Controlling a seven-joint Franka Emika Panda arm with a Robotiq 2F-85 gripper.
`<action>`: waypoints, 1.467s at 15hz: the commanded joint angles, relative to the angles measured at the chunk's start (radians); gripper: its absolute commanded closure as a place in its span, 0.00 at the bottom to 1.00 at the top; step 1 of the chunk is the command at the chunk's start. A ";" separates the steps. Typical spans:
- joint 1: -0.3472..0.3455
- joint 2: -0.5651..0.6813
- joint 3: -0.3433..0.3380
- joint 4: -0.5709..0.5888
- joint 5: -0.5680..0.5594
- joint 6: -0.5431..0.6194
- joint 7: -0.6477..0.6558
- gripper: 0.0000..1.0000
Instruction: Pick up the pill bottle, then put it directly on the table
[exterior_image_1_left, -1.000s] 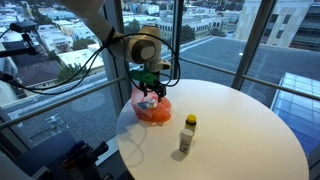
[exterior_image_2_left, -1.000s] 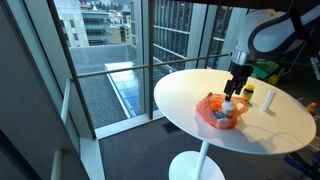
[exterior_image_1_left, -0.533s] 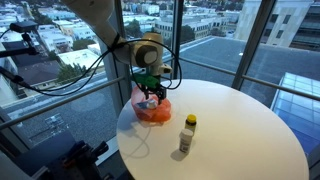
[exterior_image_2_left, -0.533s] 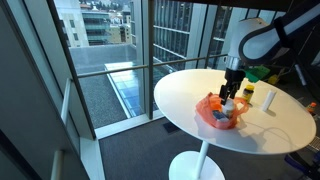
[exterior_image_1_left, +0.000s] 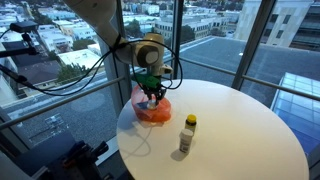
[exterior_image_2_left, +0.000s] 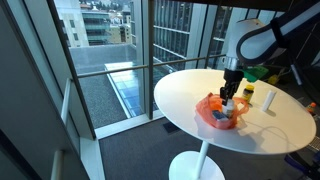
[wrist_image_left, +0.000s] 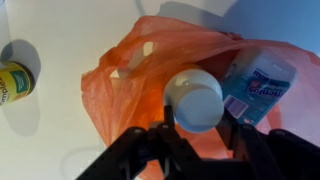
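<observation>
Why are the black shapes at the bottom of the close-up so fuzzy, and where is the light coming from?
Wrist view: the gripper sits near the lens, so its dark fingers are out of focus, while the pill bottle and orange bag are sharper; the white table looks washed out, and the yellow-capped bottle casts a soft shadow. Both exterior views: daylight through the windows.

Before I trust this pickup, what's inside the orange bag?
A white-capped pill bottle, seen from above, directly under the gripper, and a blue-labelled container beside it. The orange bag folds and the gripper hide anything underneath.
</observation>
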 joint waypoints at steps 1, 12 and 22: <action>0.008 -0.011 -0.005 0.027 -0.016 -0.056 0.008 0.82; -0.028 -0.108 -0.014 0.095 0.027 -0.164 -0.020 0.82; -0.105 -0.034 -0.067 0.338 0.100 -0.195 0.032 0.82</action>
